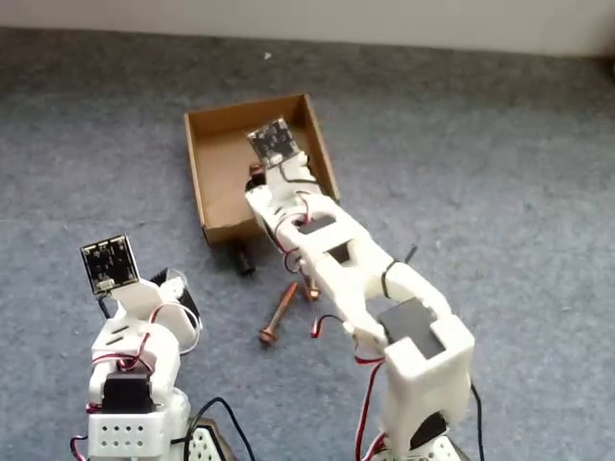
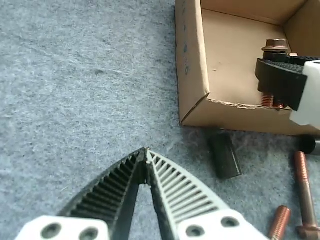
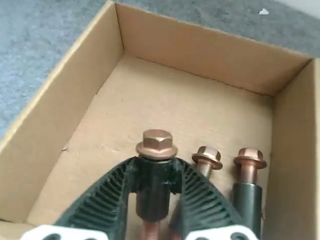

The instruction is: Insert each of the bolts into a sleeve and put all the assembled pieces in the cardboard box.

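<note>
The right gripper point(image 3: 155, 169) hangs inside the cardboard box point(image 3: 60, 125). Its jaws are drawn narrow around a black sleeve point(image 3: 152, 192) with a copper bolt point(image 3: 157, 144) standing upright through it. The hex head sits just above the fingertips, and a bit of the shank shows below the sleeve, between the fingers. Just beside that gripper, toward one side wall of the box, rest two more pieces. One is a second bolt point(image 3: 207, 157), whose lower part is hidden behind a finger, so I cannot tell whether it has a sleeve. The other is a third bolt point(image 3: 249, 159) seated in its own dark sleeve point(image 3: 247, 202).

The left gripper point(image 2: 146, 152) is outside the box, over the grey carpet point(image 2: 85, 85). Its jaws are pressed together with nothing between them. A loose sleeve point(image 2: 225, 156) lies on the carpet just beside the box's near wall, apart from those closed tips. Beyond it lie two bolts, close together on the carpet beside the right arm, neither one touched by a gripper.
</note>
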{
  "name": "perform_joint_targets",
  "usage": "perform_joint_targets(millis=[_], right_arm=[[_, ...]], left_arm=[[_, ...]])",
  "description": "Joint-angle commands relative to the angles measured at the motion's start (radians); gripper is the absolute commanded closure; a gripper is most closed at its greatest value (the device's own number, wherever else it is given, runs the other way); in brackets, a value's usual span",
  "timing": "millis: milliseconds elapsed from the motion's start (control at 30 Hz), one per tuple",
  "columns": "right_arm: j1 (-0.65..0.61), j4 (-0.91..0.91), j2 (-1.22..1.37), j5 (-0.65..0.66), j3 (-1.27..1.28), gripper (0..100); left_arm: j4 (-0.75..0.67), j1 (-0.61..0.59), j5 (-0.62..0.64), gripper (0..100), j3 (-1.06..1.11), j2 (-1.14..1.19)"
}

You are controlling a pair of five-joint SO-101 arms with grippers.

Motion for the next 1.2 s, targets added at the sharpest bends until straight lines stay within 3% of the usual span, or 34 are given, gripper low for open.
perform_joint_targets(millis=[0,267,633,933,1167], right_arm=[[-0.01,0.128,0.001,-0.009,-0.127,86.7],[-0.01,0.367,-0.007,-0.002,-0.277,82.8],[-0.008,0.78,-0.397,0.04,-0.248,82.8],[-0.148,0.808,-0.509,0.037,0.008,82.8],[-0.219,0.808,-0.41,-0.072,-0.027,82.8]], left_arm=[[-0.021,-0.01,-0.014,99,0.019,-0.004],[-0.021,-0.01,-0.014,99,0.019,-0.004],[-0.041,-0.088,-0.014,99,0.019,-0.005],[-0.063,-0.117,-0.014,99,0.019,-0.005],[-0.063,-0.117,-0.014,99,0.019,-0.005]])
